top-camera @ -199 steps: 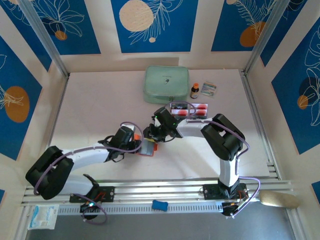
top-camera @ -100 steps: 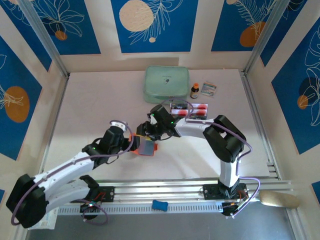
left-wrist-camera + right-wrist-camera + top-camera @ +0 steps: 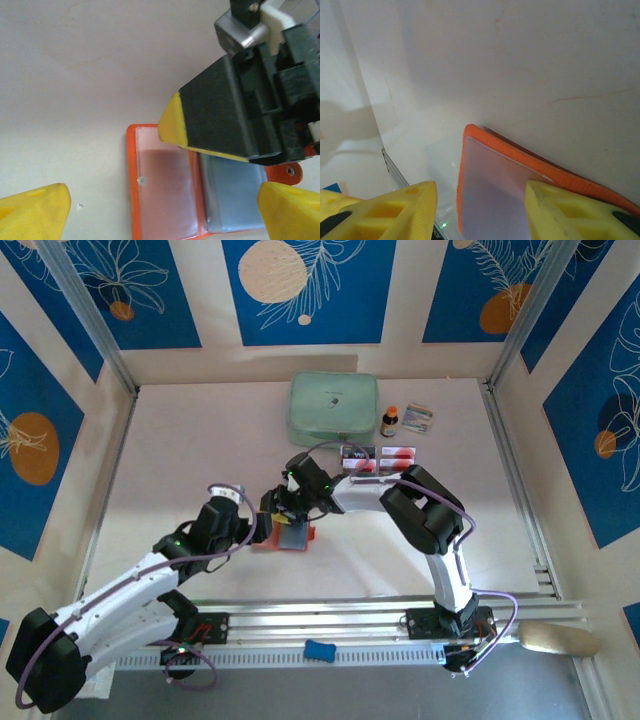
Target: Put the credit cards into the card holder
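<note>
The orange card holder [image 3: 292, 537] lies open on the table, its clear sleeves up: one pinkish [image 3: 165, 192], one bluish-grey [image 3: 232, 192]. My left gripper [image 3: 256, 528] hovers at its left edge, open wide, a yellow fingertip [image 3: 35, 212] on each side of the holder [image 3: 132, 185]. My right gripper [image 3: 284, 504] is open at the holder's far edge; one black, yellow-tipped finger [image 3: 215, 120] lies over the sleeves. In the right wrist view the holder's orange rim [image 3: 520, 150] shows between the parted fingers of the right gripper [image 3: 480, 212]. The credit cards [image 3: 398, 455] lie behind the right arm.
A mint-green zip case [image 3: 333, 408] lies at the back, with a small brown bottle [image 3: 389, 421] and a printed packet [image 3: 419, 418] to its right. The clear tray [image 3: 352, 453] holds the cards. A blue object [image 3: 319, 649] sits on the near rails.
My left gripper let go and opened wide, and its arm stretched out lower left. My right gripper slid left over the holder and opened further.
</note>
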Controlling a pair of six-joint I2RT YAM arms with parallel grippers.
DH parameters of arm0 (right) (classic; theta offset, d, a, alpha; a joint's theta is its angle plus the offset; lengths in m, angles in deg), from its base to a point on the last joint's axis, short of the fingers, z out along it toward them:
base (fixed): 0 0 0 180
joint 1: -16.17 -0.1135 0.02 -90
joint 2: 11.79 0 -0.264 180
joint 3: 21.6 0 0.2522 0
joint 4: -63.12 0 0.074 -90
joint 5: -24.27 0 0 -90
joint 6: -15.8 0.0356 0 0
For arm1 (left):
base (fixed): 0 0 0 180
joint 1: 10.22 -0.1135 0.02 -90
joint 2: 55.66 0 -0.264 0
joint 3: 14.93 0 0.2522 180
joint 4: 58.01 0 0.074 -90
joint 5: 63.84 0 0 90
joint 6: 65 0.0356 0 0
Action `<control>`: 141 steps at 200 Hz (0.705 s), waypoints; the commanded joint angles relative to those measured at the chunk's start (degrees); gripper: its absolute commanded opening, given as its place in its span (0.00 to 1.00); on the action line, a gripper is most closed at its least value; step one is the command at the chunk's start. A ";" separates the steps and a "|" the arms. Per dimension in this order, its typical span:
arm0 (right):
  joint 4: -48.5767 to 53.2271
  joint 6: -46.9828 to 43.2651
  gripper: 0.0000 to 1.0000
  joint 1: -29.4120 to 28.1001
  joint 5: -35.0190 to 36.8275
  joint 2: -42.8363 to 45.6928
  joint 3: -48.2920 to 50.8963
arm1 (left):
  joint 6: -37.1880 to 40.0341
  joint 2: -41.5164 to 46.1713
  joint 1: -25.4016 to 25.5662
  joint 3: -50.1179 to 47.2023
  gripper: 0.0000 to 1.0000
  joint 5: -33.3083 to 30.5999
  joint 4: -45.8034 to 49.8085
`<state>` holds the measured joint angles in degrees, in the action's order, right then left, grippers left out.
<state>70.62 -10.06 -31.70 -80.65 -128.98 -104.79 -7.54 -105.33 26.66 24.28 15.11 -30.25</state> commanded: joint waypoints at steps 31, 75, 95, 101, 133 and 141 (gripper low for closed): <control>-0.08 0.30 0.51 0.15 -1.24 2.06 0.59 | 0.84 -5.66 -1.04 -1.56 0.96 -0.73 -3.60; 0.30 -0.78 0.51 0.78 0.15 7.91 3.86 | 1.41 -12.70 -1.22 -0.87 0.96 -4.07 -5.72; 3.76 -2.93 0.51 1.01 3.05 12.55 6.66 | 0.92 -14.70 -1.42 -0.61 0.96 -5.62 -5.34; 5.68 -3.77 0.51 1.03 4.17 14.10 7.38 | 0.83 -15.01 -1.38 -0.50 0.97 -5.95 -5.27; 18.15 -9.35 0.51 0.62 13.38 20.29 10.36 | 0.18 -14.89 -1.42 -0.16 0.97 -6.27 -4.72; 22.40 -10.99 0.51 0.30 16.41 20.83 10.24 | 0.03 -14.84 -1.47 -0.08 0.97 -6.36 -4.61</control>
<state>79.32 -15.20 -30.96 -73.57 -110.58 -95.91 -7.49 -120.35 25.90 23.34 10.61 -34.87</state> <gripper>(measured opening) 0.509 0.972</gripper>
